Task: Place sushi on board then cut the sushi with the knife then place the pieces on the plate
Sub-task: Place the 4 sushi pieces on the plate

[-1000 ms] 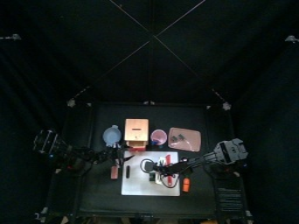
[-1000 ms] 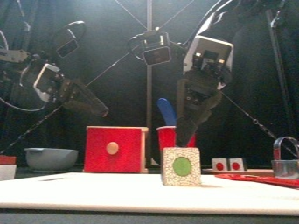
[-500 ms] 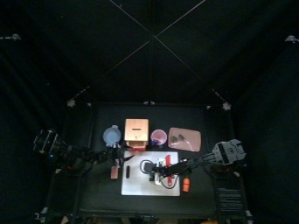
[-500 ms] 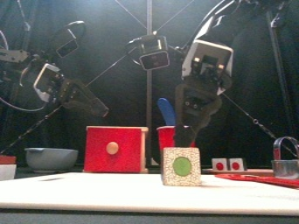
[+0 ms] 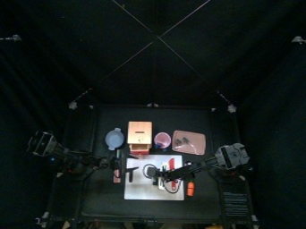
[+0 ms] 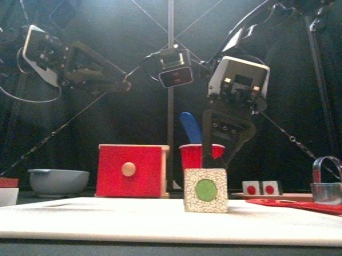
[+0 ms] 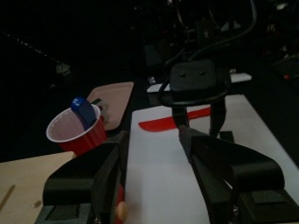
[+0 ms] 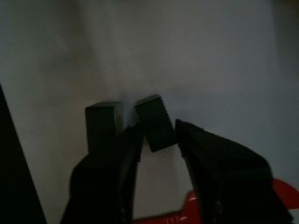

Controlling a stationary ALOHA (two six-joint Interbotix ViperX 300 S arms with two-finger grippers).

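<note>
Sushi [image 6: 206,190] stands on the white board [image 6: 94,215], right under the right claw [image 6: 222,150]. The claw is down at the sushi. Its two fingers are around one piece and closing on it. In the right wrist view the sushi shows as two dark blocks side by side, close to the finger ends. One block sits in line with the gap. The front view shows the end of the sushi, pale with a green spot in the middle.

A red knife [image 7: 176,122] lies flat on the board to the right of the right claw's fingers, under the right arm. Nothing holds it.

Behind the right claw, past the board, stands a red cup [image 6: 201,155] with a blue knife [image 6: 190,125] sticking up out of it. The pink tray [image 6: 287,203] lies beside the cup, also behind this claw and a bit to its right. A wooden box [image 6: 132,170] with a red front stands on the cup's other side.

The left claw [image 7: 155,149] is up in the air at the left end of the board, well apart from the sushi. Its fingers are spread wide, with nothing between them.
</note>
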